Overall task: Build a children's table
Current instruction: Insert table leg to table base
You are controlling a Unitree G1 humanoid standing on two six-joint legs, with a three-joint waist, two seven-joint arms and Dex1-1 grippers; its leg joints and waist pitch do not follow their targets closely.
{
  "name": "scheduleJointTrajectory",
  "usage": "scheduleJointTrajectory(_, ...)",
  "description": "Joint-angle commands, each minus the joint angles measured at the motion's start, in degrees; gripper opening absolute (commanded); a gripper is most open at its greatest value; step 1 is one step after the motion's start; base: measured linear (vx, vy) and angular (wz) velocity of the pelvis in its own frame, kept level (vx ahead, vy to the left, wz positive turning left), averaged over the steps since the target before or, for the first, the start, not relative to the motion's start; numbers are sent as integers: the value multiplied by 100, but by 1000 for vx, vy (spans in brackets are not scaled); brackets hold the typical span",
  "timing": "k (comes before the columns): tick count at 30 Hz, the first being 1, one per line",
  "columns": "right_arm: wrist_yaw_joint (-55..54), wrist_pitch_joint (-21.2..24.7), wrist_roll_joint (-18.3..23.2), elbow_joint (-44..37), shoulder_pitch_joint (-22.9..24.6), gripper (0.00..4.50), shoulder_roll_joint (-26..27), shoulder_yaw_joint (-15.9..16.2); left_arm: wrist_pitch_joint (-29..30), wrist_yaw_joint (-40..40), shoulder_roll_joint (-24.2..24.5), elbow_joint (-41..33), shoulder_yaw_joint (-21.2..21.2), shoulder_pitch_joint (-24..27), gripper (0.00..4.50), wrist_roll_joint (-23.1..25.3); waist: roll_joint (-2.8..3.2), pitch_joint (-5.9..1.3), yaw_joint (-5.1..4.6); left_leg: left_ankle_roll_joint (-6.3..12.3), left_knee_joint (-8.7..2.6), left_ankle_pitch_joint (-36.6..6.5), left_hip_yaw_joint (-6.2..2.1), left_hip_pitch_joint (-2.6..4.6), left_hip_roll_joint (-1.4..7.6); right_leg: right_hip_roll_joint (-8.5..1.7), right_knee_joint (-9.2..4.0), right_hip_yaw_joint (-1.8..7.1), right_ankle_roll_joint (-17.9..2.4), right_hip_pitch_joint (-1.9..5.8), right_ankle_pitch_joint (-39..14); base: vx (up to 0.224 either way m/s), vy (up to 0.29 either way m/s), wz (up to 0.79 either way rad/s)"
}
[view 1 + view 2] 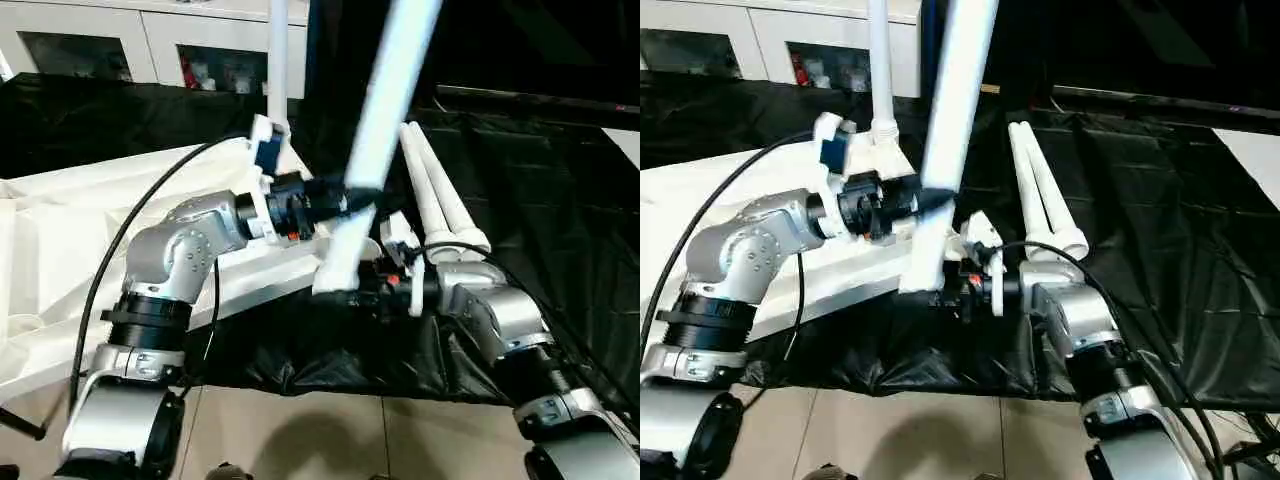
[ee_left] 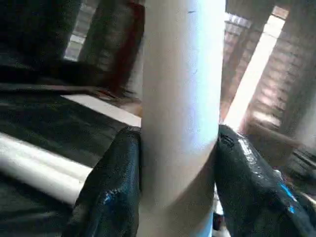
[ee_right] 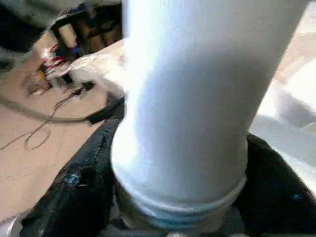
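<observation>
A long white leg leans steeply over the near edge of the children's table top, which lies on the black work table. My left gripper is shut on the leg's shaft; its black fingers press both sides. My right gripper holds the same leg at its flared, threaded lower end, a finger on each side. A second leg stands upright at the top's far corner.
Two more white legs lie side by side on the black cover to the right. White cabinets stand behind. The work table's near edge runs just under my grippers, with tiled floor below. A black cable loops over my left arm.
</observation>
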Motion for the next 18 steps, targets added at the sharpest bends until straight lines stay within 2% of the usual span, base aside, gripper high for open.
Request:
scheduleJointTrajectory(1,-59,120,139,-131,-118,370,-34,-185,-103,264,-10,-9,121,-32,188,79,-13,-418,0,301,-318,-348,15,40,97,-397,-408,297,-1272,405,-17,0,0,0)
scheduleJointTrajectory(2,-183,343,433,-181,-237,383,-63,-515,-145,670,-71,70,315,-79,188,91,-43,-423,0,328,-316,-281,16,42,101,-389,-395,301,-1288,410,110,0,0,0)
scheduleJointTrajectory(4,-248,402,535,-175,-293,389,-76,-653,-157,786,-83,82,366,-91,187,92,-33,-426,12,343,-310,-251,16,45,100,-392,-385,299,-1299,406,165,0,0,0)
scheduleJointTrajectory(5,-508,687,877,-11,-540,401,-100,-1099,-94,922,-82,50,409,-84,187,88,-35,-431,7,349,-310,-193,15,55,102,-387,-371,302,-1319,405,262,0,0,0)
scheduleJointTrajectory(8,-608,964,1119,96,-722,410,-137,-1352,-48,888,-81,-23,386,-51,187,55,-47,-432,24,349,-301,-114,26,61,94,-384,-360,299,-1384,400,396,0,0,0)
scheduleJointTrajectory(12,-612,1128,1182,113,-794,410,-160,-1378,-17,934,-93,-45,371,-47,187,55,-57,-436,19,347,-296,-121,24,45,88,-392,-355,294,-1407,418,497,0,0,0)
scheduleJointTrajectory(18,-372,1339,889,-14,-801,410,-264,-927,-15,1007,-142,-135,249,-73,187,65,-66,-431,27,271,-296,-177,20,45,89,-397,-368,293,-1361,426,337,0,0,0)
